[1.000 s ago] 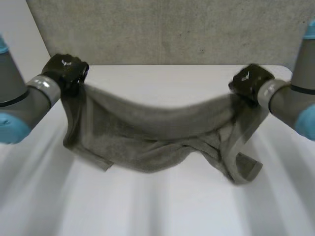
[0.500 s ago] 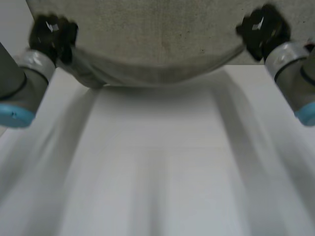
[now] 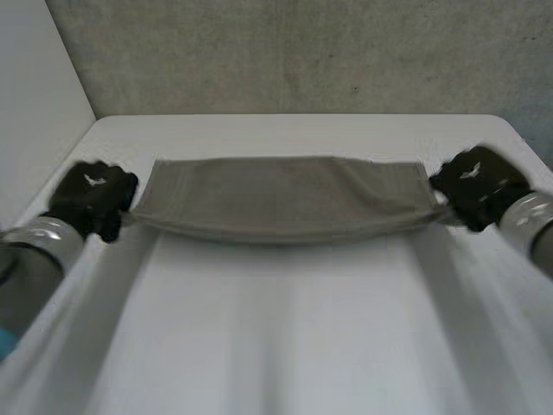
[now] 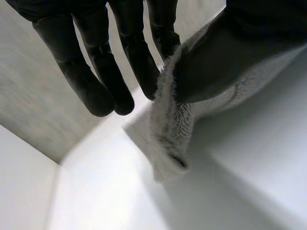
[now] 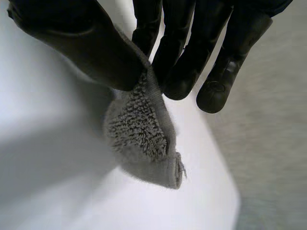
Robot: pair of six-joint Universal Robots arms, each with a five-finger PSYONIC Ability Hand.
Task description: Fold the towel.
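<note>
— What is the towel (image 3: 281,197) like?
— It is grey looped terry, doubled into a long band. It is pulled taut low over the far half of the table, and its near edge sags.
— And the hands?
— The left hand (image 3: 89,199) pinches one end between its thumb and a finger, with the other fingers straight. The right hand (image 3: 479,186) pinches the other end likewise.
— Around them?
— There is a smooth white table (image 3: 285,337), with a rough grey wall (image 3: 302,52) behind it.

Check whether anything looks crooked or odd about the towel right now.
Nothing stands out. The towel stretches level across the table, left robot hand and right robot hand each pinching one end; its near edge bows slightly in the middle.
</note>
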